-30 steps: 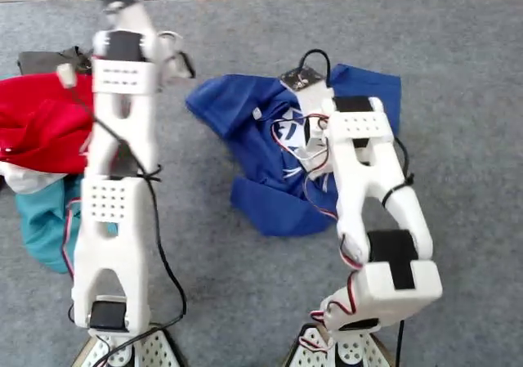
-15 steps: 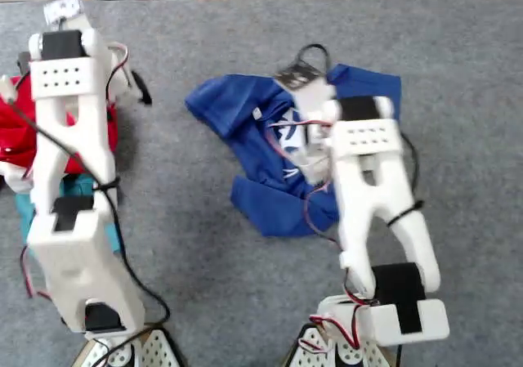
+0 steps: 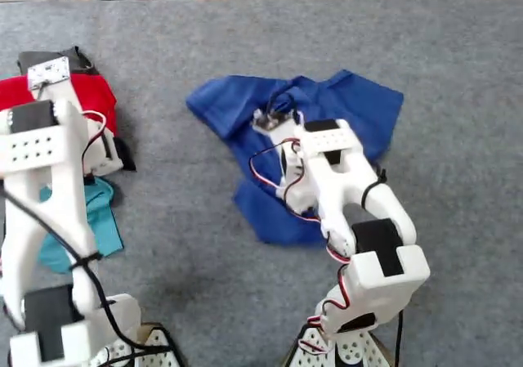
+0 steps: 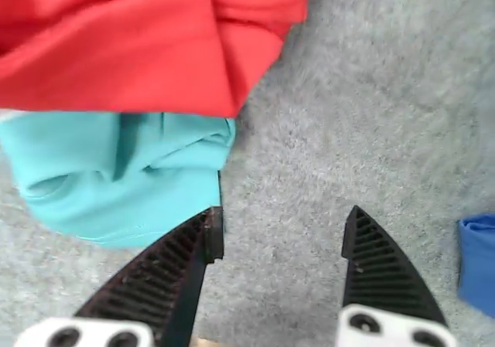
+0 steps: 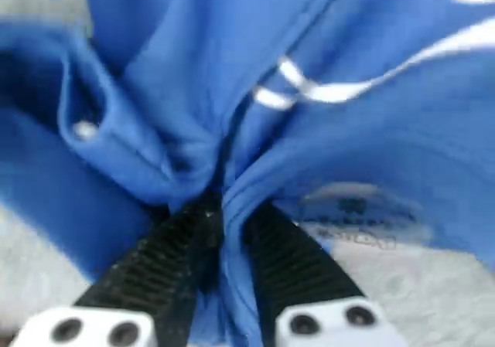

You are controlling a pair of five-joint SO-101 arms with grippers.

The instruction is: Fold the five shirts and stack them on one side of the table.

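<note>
The task looks to be at an early stage: nothing on the table (image 3: 458,56) reads as a finished fold, and no neat stack stands on either side. In the high view, a loose heap lies at the left edge. It holds a red shirt (image 3: 90,97) rumpled on top, a teal shirt (image 3: 102,212) bunched at its near side, and a dark garment (image 3: 49,59) peeking out at the far side. The blue shirt (image 3: 359,105) lies apart from them near the middle, partly spread but creased, with its lower part doubled over untidily. I judge it to be the shirt now being worked, with its fold still to be formed. The heap then has to be sorted, folded and stacked; whether it hides a fifth shirt I cannot tell. The right gripper (image 5: 228,208) is clenched on the blue shirt, its two ribbed fingers pressed together on a raised ridge of cloth beside the collar and white print. The fabric gathers into pleats that run straight into the pinch. The left gripper (image 4: 284,219) is released, jaws wide apart and holding nothing. It hangs over bare grey table just beside the edge of the teal shirt, with the red shirt farther beyond and a corner of blue cloth off to one side.
</note>
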